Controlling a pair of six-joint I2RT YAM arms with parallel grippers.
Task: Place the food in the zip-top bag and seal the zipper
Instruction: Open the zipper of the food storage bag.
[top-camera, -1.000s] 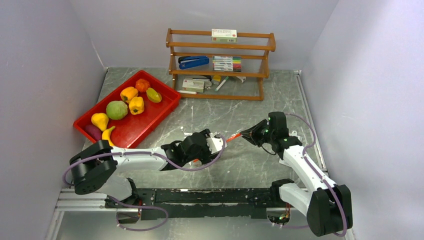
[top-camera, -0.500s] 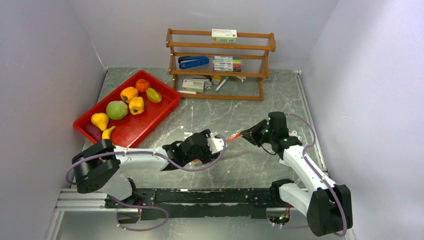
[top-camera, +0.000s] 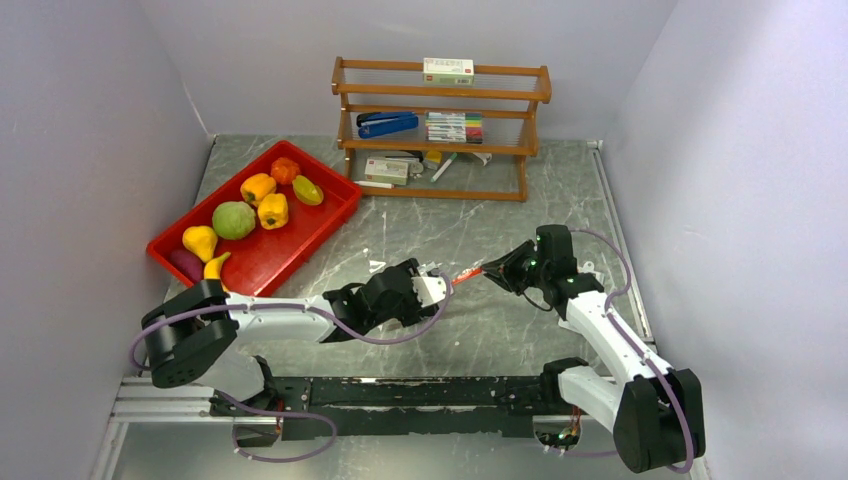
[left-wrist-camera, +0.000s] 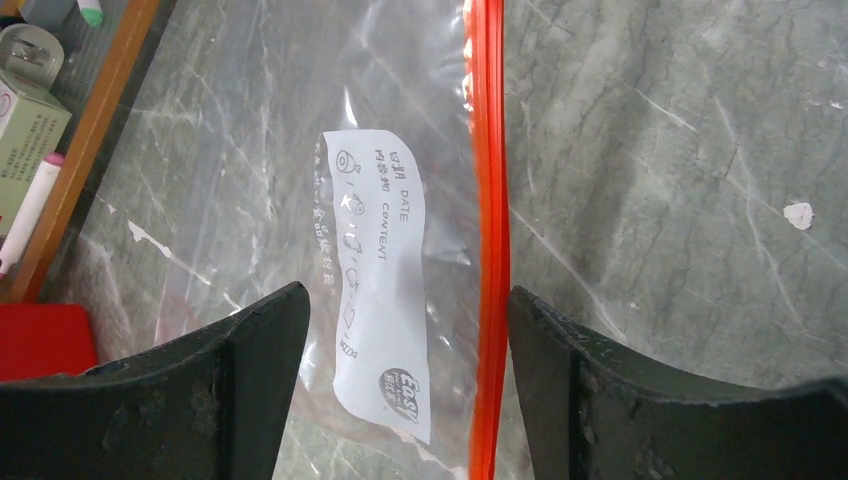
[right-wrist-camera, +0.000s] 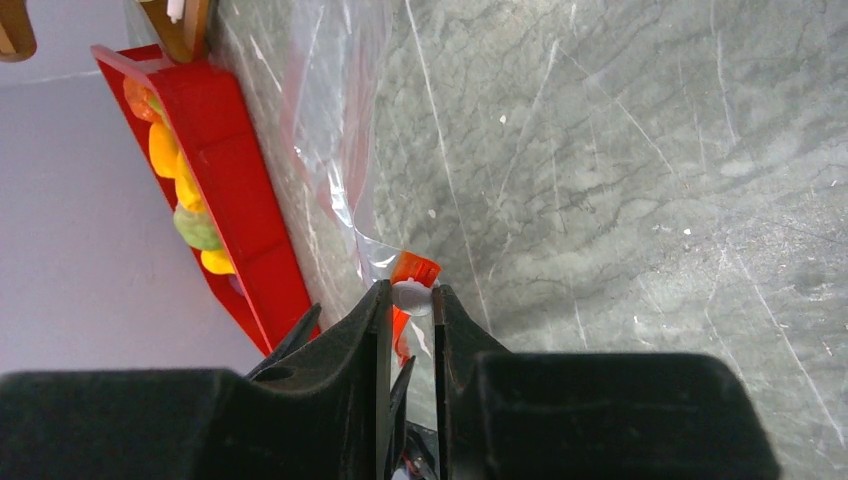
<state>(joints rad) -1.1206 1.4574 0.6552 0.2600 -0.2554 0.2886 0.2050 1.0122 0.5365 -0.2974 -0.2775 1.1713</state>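
Note:
The clear zip-top bag hangs from my right gripper above the grey table, with its white label and its red-orange zipper showing. My left gripper is open, and its jaws straddle the label and the zipper strip just above the bag. My right gripper is shut on the white slider tab at the zipper's end. In the top view the zipper runs between the left gripper and the right gripper. The food, including yellow peppers, a green fruit, a pear and a banana, lies in the red tray.
The red tray sits at the back left. A wooden shelf with a stapler, pens and boxes stands at the back centre. Pale walls close in on the left, back and right.
My left gripper has barely moved over the bag. My right gripper holds its place on the zipper end.

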